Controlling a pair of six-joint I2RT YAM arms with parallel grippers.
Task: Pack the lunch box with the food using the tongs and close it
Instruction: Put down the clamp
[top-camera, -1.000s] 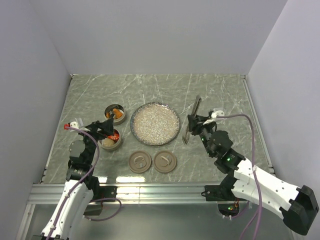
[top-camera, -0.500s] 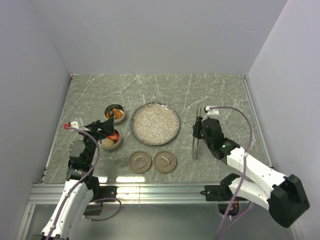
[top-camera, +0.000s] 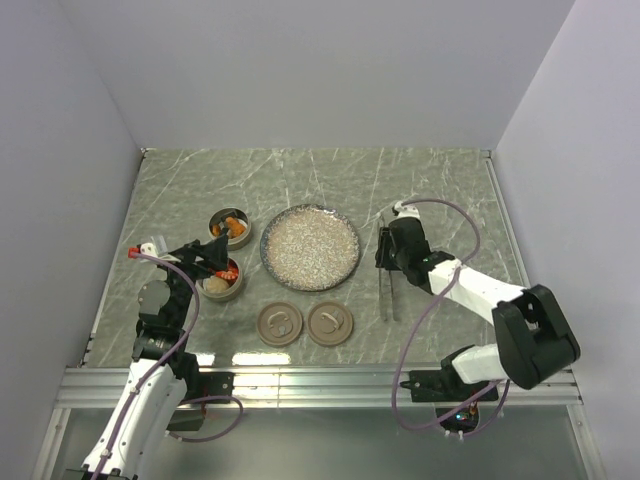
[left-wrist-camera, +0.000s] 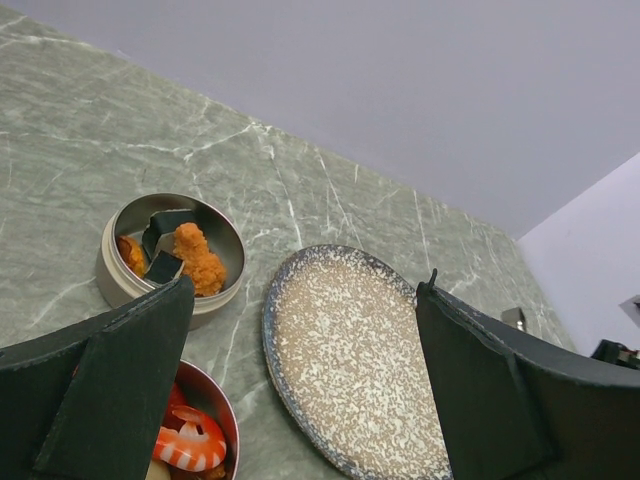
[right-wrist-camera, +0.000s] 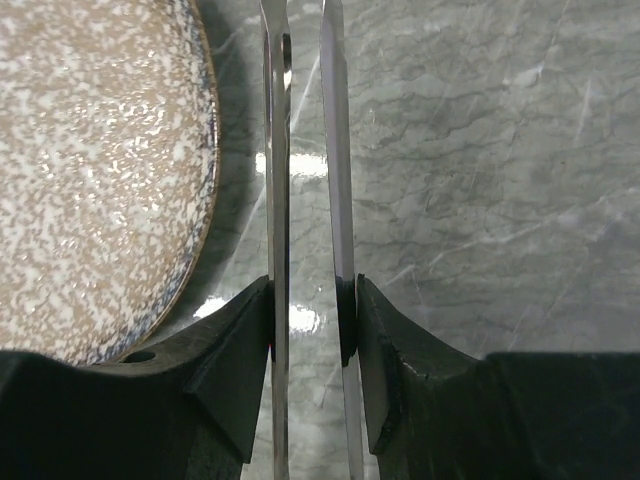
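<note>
The right tool (right-wrist-camera: 308, 300) is clasping the tongs (right-wrist-camera: 275, 150), one pad pressing each arm, and they seem to be lying on the bench (top-camera: 450, 200) just beside the plate (top-camera: 340, 225). The food (left-wrist-camera: 198, 262) is sitting in the tins (left-wrist-camera: 108, 270), so releasing looks due. It should be spreading until both pads are clearing the arms, then rising straight, dragging nothing. The left tool (left-wrist-camera: 305, 300) is hanging wide open over the tins.
</note>
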